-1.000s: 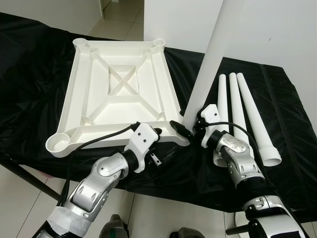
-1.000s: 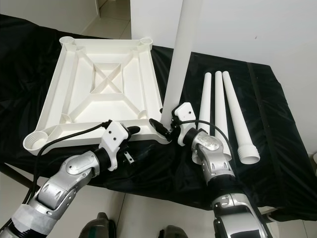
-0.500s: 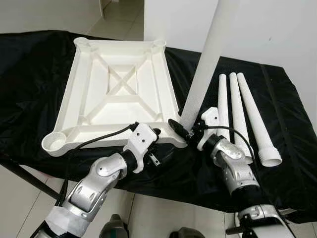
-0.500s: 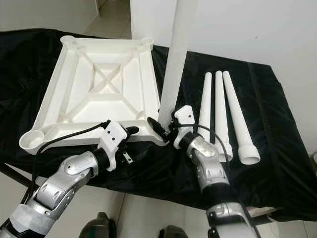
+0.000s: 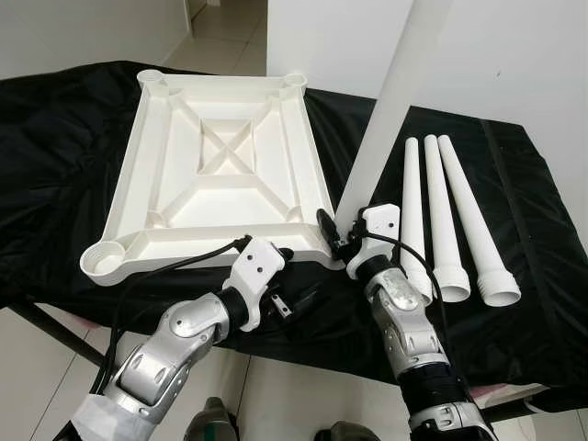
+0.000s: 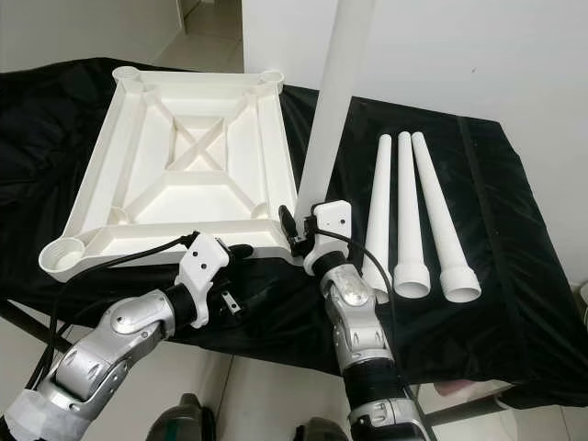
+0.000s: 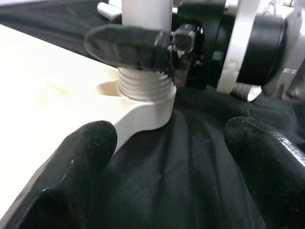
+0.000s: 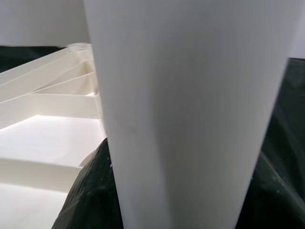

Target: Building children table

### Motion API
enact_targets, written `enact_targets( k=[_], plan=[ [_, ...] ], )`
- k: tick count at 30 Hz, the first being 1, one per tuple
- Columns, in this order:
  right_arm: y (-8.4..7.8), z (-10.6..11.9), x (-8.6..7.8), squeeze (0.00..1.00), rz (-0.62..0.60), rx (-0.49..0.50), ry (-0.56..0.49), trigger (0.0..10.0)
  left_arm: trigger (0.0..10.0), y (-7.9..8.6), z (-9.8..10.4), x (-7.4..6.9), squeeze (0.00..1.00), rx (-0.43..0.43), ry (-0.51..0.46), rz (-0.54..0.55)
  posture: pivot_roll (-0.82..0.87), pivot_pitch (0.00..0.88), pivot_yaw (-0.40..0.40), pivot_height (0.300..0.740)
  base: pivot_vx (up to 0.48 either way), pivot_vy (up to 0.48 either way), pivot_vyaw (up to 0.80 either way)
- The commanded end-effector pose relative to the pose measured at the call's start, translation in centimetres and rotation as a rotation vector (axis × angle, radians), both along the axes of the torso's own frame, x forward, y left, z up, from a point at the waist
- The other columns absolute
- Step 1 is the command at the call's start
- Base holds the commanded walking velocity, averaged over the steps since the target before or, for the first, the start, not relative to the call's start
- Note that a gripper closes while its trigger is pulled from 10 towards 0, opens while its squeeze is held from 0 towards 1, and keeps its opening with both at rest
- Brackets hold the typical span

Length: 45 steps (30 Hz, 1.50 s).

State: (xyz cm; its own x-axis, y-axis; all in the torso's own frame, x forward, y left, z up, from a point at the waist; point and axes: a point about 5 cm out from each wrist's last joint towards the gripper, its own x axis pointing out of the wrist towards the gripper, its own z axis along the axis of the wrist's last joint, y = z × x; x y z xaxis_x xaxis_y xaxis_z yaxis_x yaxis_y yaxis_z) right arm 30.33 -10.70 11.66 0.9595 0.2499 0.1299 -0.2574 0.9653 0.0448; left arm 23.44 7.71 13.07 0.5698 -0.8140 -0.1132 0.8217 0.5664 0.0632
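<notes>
a white table top [image 5: 220, 175] is lying upside down on a black cloth [image 5: 64, 138], so its ribs and the round holes at its corners are facing up. the black cloth is covering a bench.

the right gripper [image 5: 333, 241] is squeezing a long white leg [image 5: 390, 101] near its bottom end. its black fingers [image 7: 128, 45] are wrapping around the leg just above the screw rings. the leg is standing up, leaning a little, and its bottom end is sitting in the corner hole [image 7: 145, 102] of the table top that is near the robot, on its right side. in the left wrist view the screw rings are partly showing above the rim of the hole.

the left gripper [image 5: 294, 299] is hanging open just in front of that same corner, low over the black cloth. its two fat black fingers [image 7: 71, 167] are spread wide apart and are holding nothing. one finger is right beside the edge of the table top.

three more white legs [image 5: 450, 220] are lying side by side on the cloth, to the right of the table top. their wide ends are pointing toward the robot.
</notes>
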Motion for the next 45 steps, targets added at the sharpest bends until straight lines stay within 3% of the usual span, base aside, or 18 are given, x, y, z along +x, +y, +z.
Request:
enact_targets(
  k=[1, 12, 13, 20, 21, 23, 25, 27, 29, 33, 39, 40, 41, 42, 45],
  plan=[
    [-1.8, -0.8, 0.3, 0.00, -0.132, 0.014, 0.052, 10.0, 10.0, -0.2, -0.1, -0.7, 0.00, 0.001, 0.028, -0.127, 0.06, 0.010, -0.037, 0.740, 0.000, 0.000, 0.00],
    [-3.1, 0.2, 1.1, 0.00, -0.190, 0.018, 0.023, 10.0, 10.0, -0.1, 0.2, -0.3, 0.00, 0.001, 0.010, -0.102, 0.06, 0.006, -0.043, 0.740, 0.000, 0.000, 0.00],
    [-3.0, 0.5, 1.0, 1.00, -0.169, 0.032, 0.007, 10.0, 10.0, -0.1, 0.2, -0.3, 0.00, 0.000, 0.010, -0.100, 0.06, 0.007, -0.044, 0.740, 0.000, 0.000, 0.00],
    [-2.2, 1.6, 0.7, 1.00, -0.034, 0.054, -0.047, 10.0, 10.0, 0.0, 0.3, -0.1, 0.00, 0.001, 0.009, -0.093, 0.06, 0.004, -0.042, 0.740, 0.000, 0.000, 0.00],
    [-2.3, 1.9, 0.8, 0.00, 0.013, 0.037, -0.057, 10.0, 10.0, -0.1, 0.3, -0.1, 0.00, 0.001, 0.008, -0.094, 0.06, 0.004, -0.041, 0.740, 0.000, 0.000, 0.00],
    [-2.6, 2.0, 0.9, 0.00, 0.072, 0.019, -0.058, 10.0, 10.0, -0.1, 0.3, -0.1, 0.00, -0.001, 0.008, -0.098, 0.06, 0.004, -0.038, 0.740, 0.000, 0.000, 0.00],
    [-3.1, 2.2, 1.1, 0.00, 0.209, -0.028, -0.048, 10.0, 10.0, -0.3, 0.4, -0.1, 0.00, -0.001, 0.008, -0.105, 0.06, 0.001, -0.032, 0.740, 0.000, 0.000, 0.00],
    [-3.1, 2.2, 1.1, 0.00, 0.209, -0.028, -0.048, 10.0, 10.0, -0.3, 0.4, -0.1, 0.00, -0.001, 0.008, -0.105, 0.06, 0.001, -0.032, 0.740, 0.000, 0.000, 0.00],
    [-3.6, 2.2, 1.3, 0.00, 0.317, -0.064, -0.023, 10.0, 10.0, -0.3, 0.4, -0.1, 0.00, -0.001, 0.008, -0.110, 0.05, 0.000, -0.027, 0.740, 0.000, 0.000, 0.00],
    [-3.8, 2.2, 1.4, 0.00, 0.353, -0.071, -0.011, 10.0, 10.0, -0.3, 0.4, -0.1, 0.00, -0.001, 0.009, -0.111, 0.05, 0.000, -0.027, 0.740, 0.000, 0.000, 0.00],
    [-4.2, 1.4, 2.0, 0.00, 0.482, -0.182, 0.028, 10.0, 10.0, -0.5, 0.6, 0.1, 0.00, -0.001, 0.006, -0.123, 0.05, 0.000, -0.018, 0.740, 0.000, 0.000, 0.00],
    [-4.1, 1.1, 2.1, 0.00, 0.495, -0.184, 0.046, 2.6, 10.0, -0.5, 0.6, 0.1, 0.00, 0.000, 0.006, -0.124, 0.05, 0.000, -0.017, 0.740, 0.000, 0.000, 0.00],
    [-4.1, 1.1, 2.1, 0.00, 0.495, -0.184, 0.046, 2.6, 10.0, -0.5, 0.6, 0.1, 0.00, 0.000, 0.006, -0.124, 0.05, 0.000, -0.017, 0.740, 0.000, 0.000, 0.00],
    [-4.0, 0.7, 2.0, 0.00, 0.528, -0.185, 0.073, 0.0, 10.0, -0.5, 0.6, 0.2, 0.00, 0.000, 0.003, -0.128, 0.06, 0.000, -0.017, 0.740, 0.000, 0.000, 0.00],
    [-3.9, 0.3, 1.9, 0.00, 0.565, -0.193, 0.102, 0.0, 10.0, -0.6, 0.7, 0.2, 0.00, 0.000, -0.001, -0.132, 0.05, 0.000, -0.017, 0.740, 0.000, 0.000, 0.00]
  ],
)
